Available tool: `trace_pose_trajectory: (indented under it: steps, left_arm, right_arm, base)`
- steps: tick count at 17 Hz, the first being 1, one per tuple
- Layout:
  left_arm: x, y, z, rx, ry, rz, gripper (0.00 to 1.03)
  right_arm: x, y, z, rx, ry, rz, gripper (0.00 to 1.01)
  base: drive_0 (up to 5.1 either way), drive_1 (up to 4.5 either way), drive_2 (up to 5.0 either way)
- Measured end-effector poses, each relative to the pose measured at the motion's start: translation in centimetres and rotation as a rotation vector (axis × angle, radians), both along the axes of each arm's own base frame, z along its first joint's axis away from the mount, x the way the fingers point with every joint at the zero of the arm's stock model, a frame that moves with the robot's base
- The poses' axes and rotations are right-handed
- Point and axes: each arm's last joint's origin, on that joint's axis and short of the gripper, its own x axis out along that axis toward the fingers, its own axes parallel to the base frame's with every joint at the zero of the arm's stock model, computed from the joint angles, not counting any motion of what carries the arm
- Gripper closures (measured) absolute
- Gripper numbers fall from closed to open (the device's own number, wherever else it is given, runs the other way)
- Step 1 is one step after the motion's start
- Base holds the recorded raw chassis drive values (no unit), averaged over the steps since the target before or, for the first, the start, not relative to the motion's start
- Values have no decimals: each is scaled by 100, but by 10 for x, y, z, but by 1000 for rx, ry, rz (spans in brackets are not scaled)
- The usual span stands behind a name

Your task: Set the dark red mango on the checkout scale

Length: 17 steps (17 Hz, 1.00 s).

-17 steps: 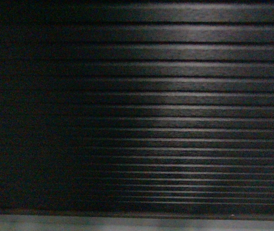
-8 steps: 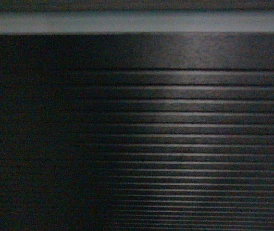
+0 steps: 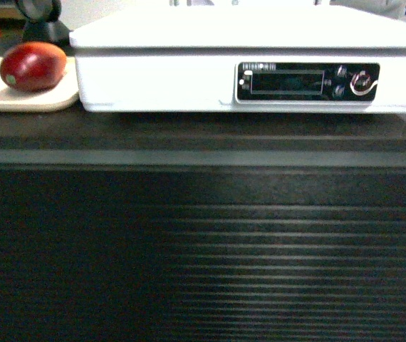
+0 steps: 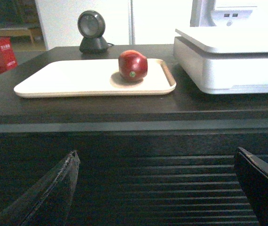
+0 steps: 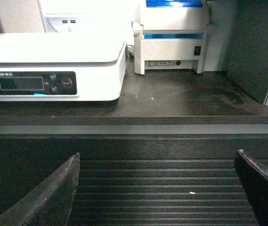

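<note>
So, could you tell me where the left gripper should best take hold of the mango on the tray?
Probably across the dark red mango at its rounded middle, coming from above; it rests alone on the flat beige tray, both flanks clear.

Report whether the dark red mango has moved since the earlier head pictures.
Cannot tell. Earlier head frames showed only the ribbed counter front; now the dark red mango lies on the beige tray, left of the scale.

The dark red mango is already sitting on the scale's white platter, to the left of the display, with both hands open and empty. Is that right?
Not quite. The dark red mango lies on the beige tray beside the scale, not on its platter; the left wrist view shows it clearly. The rest holds: both the left hand and the right hand are open and empty.
</note>
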Motion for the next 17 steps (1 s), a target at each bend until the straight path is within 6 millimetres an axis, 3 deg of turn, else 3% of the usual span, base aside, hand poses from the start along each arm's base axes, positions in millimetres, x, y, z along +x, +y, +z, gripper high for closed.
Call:
trace_pose_trajectory:
  steps: [17]
  left_arm:
    - [0, 0, 0, 0, 0, -1, 5]
  right_arm:
    - [0, 0, 0, 0, 0, 0, 3]
  base:
    - [0, 0, 0]
